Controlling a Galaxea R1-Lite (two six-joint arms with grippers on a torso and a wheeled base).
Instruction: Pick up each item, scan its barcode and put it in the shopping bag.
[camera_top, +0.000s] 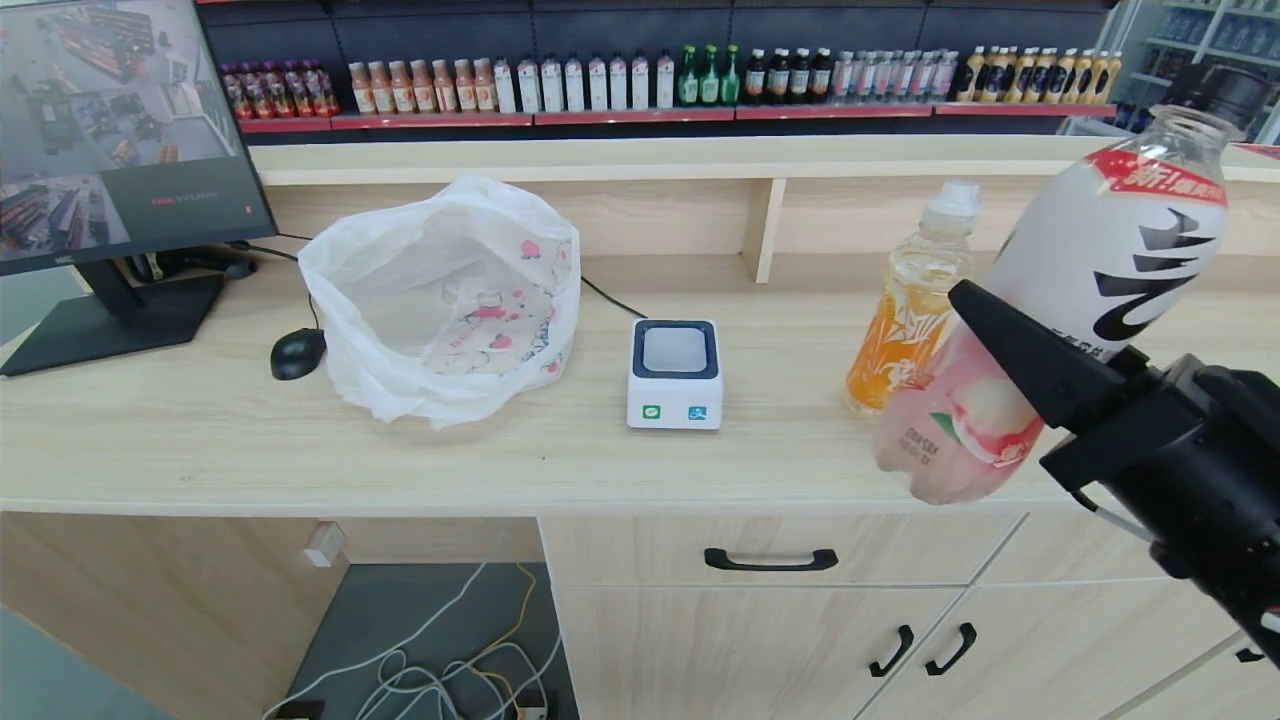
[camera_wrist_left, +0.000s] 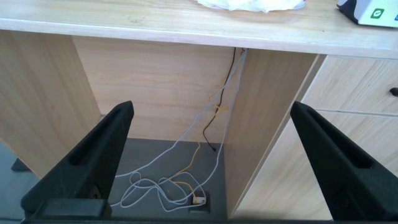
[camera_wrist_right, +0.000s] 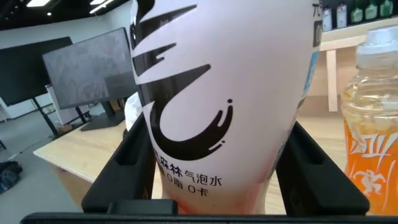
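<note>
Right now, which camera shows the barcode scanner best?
Head view: the scanner sits whole on the counter, window up, between the shopping bag and the orange bottle. The left wrist view catches just one corner of it.

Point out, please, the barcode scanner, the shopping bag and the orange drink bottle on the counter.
barcode scanner (camera_top: 675, 388): head view, on its white front face, just under the scan window.
shopping bag (camera_top: 395, 390): head view, on its lower front wall.
orange drink bottle (camera_top: 900, 330): head view, on the orange label at mid-body.
</note>
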